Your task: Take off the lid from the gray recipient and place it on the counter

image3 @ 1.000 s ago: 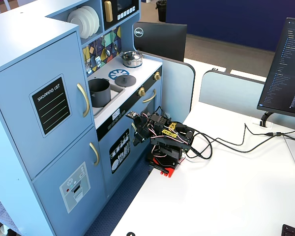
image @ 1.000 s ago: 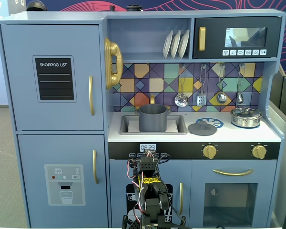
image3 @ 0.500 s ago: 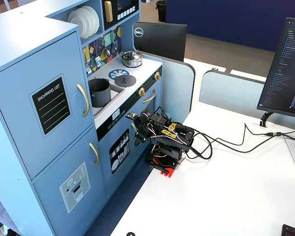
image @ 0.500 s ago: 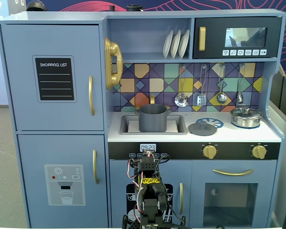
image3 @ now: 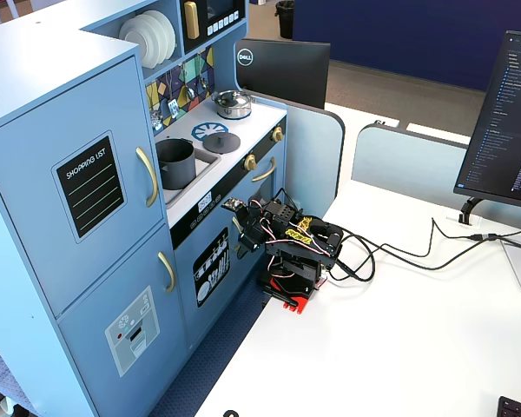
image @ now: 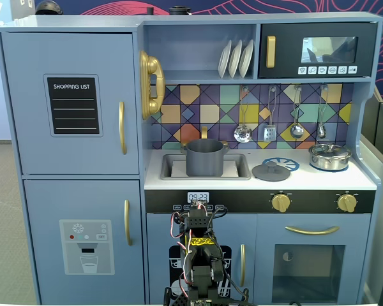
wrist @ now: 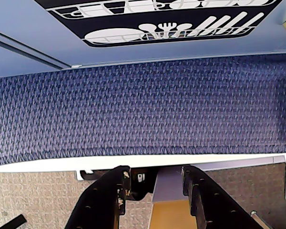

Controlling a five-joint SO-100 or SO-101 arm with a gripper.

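We see the lid point(image: 270, 171) lying flat on the counter point(image: 319, 178), partly over the blue burner print, just right of the sink. The gray recipient point(image: 205, 157) stands uncovered in the sink cut-out; also visible in another fixed view point(image3: 175, 162), with the lid point(image3: 217, 142) beside it. The arm is folded low in front of the toy kitchen. In the wrist view the end effector point(wrist: 155, 183) has its jaws parted, holding nothing, pointing at blue carpet. A shiny steel pot point(image: 329, 156) sits at the counter's right end.

Office setting, Dell monitor point(image3: 282, 74), desk partitions point(image3: 417, 161), blue carpet point(wrist: 143, 112), toy kitchen point(image: 70, 159) beside white desk point(image3: 399, 347)
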